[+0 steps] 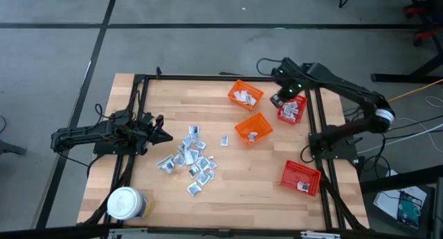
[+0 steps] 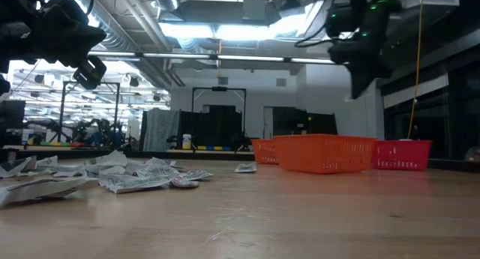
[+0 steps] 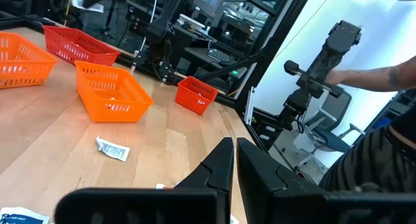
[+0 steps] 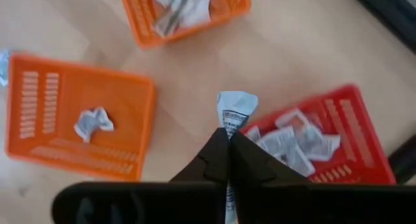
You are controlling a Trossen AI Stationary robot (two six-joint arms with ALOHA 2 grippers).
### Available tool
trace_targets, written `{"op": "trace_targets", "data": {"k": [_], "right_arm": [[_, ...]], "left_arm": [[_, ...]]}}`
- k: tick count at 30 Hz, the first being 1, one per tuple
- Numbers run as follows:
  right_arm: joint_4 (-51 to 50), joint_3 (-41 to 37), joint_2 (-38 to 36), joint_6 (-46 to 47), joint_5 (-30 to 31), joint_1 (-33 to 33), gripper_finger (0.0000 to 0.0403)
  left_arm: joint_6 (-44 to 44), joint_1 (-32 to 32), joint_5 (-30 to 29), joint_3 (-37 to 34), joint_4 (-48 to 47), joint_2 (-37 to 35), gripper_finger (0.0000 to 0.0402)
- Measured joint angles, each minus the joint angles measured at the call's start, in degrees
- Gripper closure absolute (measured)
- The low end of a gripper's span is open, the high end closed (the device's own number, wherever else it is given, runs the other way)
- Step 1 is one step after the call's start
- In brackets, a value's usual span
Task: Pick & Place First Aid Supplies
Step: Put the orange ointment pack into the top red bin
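Observation:
The first aid supplies lie mostly in a loose pile (image 1: 187,159) on the wooden table, left of centre. Several more are in the far red basket (image 4: 325,146). One crumpled sachet lies in the middle orange basket (image 4: 84,123), and a few are in the far orange basket (image 1: 246,95). My right gripper (image 4: 227,134) hangs above the table at the far red basket's edge, shut on one sachet (image 4: 234,107). My left gripper (image 1: 165,134) waits shut at the table's left side, level, beside the pile and touching nothing. My right gripper pinches a silvery-white sachet between its two fingers. The sachet's free end (image 4: 233,117) sticks out past the fingertips. The fingers point steeply down from above. The sachet is lifted clear, over the table between the middle orange basket and the far red basket.
A second red basket (image 1: 302,176) stands near the table's right front corner. A white-lidded jar (image 1: 126,203) stands at the front left. One sachet (image 1: 225,140) lies alone near the middle orange basket. Black frame rails (image 1: 324,128) border the table. A person's arm (image 3: 370,78) shows beyond it.

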Motion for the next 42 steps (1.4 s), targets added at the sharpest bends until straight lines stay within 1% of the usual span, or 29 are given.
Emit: {"op": "trace_targets", "data": {"k": [5,9,14,18,20,22,25,31,34,37,42], "right_arm": [[-0.5,-6.1,-6.2,0.0,0.1,0.0,0.0396],[-0.4,-10.9,-10.1,-0.2,1.4,0.0,0.0377],[-0.4,-15.2,-11.7,-0.6,3.0,0.0,0.0358],[0.1,-16.7,-11.7,-0.4,3.1,0.0,0.0349],[0.3,-17.1,-11.7,-0.4,4.2,0.0,0.0342],[0.0,-17.3,-11.7,-0.7,4.7,0.0,0.0329],[0.1,-17.3,-11.7,-1.6,4.6,0.0,0.0299],[0.0,-17.2,-11.7,-1.7,4.5,0.0,0.0207],[0.1,-15.5,-11.7,-1.7,4.5,0.0,0.0172],[0.3,-12.5,-11.7,-1.9,4.7,0.0,0.0158],[2.9,-6.0,-11.7,-3.9,7.5,0.1,0.0156]], "left_arm": [[0.0,0.0,0.0,0.0,0.0,0.0,0.0386],[0.0,0.0,0.0,0.0,0.0,0.0,0.0386],[0.0,0.0,0.0,0.0,0.0,0.0,0.0386],[0.0,0.0,0.0,0.0,0.0,0.0,0.0386],[0.0,0.0,0.0,0.0,0.0,0.0,0.0386],[0.0,0.0,0.0,0.0,0.0,0.0,0.0386],[0.0,0.0,0.0,0.0,0.0,0.0,0.0386],[0.0,0.0,0.0,0.0,0.0,0.0,0.0386],[0.0,0.0,0.0,0.0,0.0,0.0,0.0386],[0.0,0.0,0.0,0.0,0.0,0.0,0.0386],[0.0,0.0,0.0,0.0,0.0,0.0,0.0386]]}}
